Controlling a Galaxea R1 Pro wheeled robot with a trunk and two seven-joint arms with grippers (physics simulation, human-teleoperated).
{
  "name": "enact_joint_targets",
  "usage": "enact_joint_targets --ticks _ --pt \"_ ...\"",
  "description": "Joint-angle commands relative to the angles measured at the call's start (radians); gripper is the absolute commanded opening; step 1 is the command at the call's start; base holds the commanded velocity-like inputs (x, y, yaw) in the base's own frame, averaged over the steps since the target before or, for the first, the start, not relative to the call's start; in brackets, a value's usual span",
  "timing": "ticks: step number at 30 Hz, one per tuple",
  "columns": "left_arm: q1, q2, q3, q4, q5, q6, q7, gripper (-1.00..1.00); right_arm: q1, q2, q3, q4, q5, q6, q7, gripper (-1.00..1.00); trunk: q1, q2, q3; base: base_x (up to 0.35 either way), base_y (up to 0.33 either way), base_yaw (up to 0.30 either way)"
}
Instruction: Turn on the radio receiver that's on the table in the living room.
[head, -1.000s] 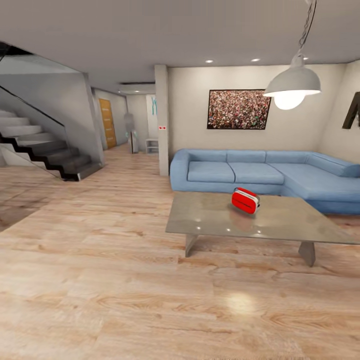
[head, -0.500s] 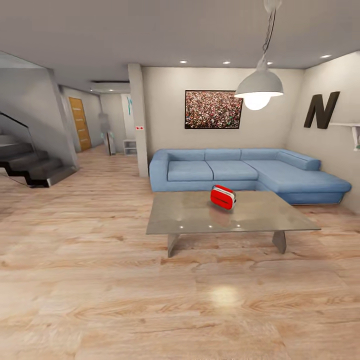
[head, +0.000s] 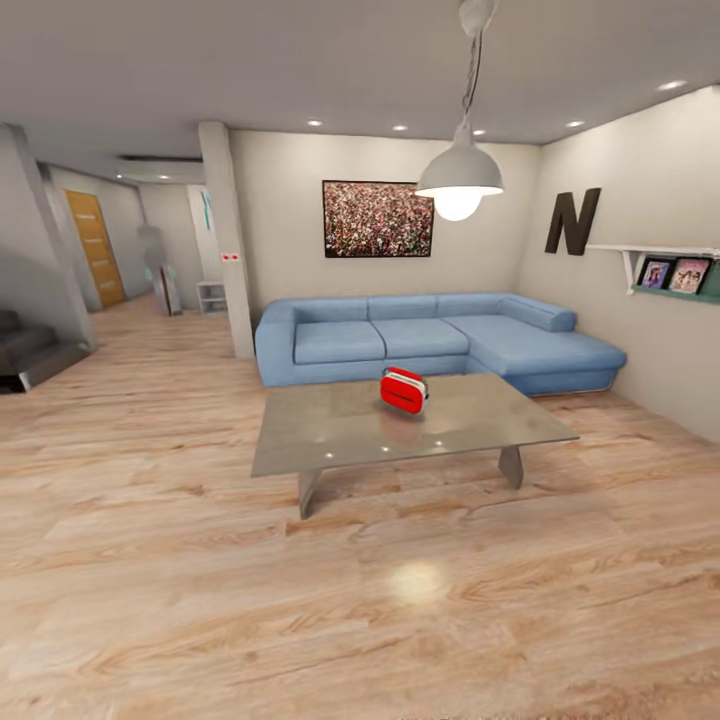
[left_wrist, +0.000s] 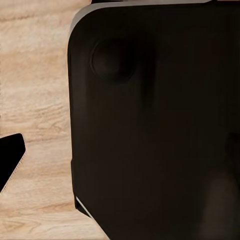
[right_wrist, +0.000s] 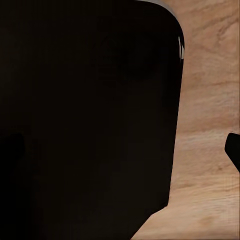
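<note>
In the head view the red radio receiver (head: 403, 389), with its white-silver band, lies on the glossy grey-taupe table (head: 330, 440), towards the table's far side and near its middle. The table stands on the light wood floor of the living room, in front of the light blue L-shaped sofa (head: 420, 340). A stretch of floor separates me from the table. In the left wrist view a dark fingertip (left_wrist: 10, 160) juts over the floor beside a big dark rounded body (left_wrist: 155, 125). The right wrist view has a similar fingertip (right_wrist: 234, 150) beside a dark body (right_wrist: 85, 120).
A white pendant lamp (head: 459, 180) hangs above the table. A framed crowd photo (head: 378, 218) and a black letter N (head: 572, 221) are on the beige walls, with a shelf of pictures (head: 670, 275) at right. A pillar (head: 228, 250), a hallway and stair steps (head: 30, 350) lie left.
The whole head view has swung to the right: table, radio and sofa now sit further left in the picture, the stairs have nearly left it, and the right wall shelf has come in.
</note>
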Motion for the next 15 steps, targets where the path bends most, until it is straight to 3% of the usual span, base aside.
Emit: enact_joint_targets --ticks 1,15 --pt "0.000 0.000 0.000 0.000 0.000 0.000 0.000 1.00 0.000 0.000 0.000 0.000 0.000 0.000 0.000 1.00 0.000 0.000 0.000 0.000 0.000 -0.286" --pt "0.000 0.000 0.000 0.000 0.000 0.000 0.001 1.00 0.000 0.000 0.000 0.000 0.000 0.000 0.000 1.00 0.000 0.000 0.000 0.000 0.000 -0.286"
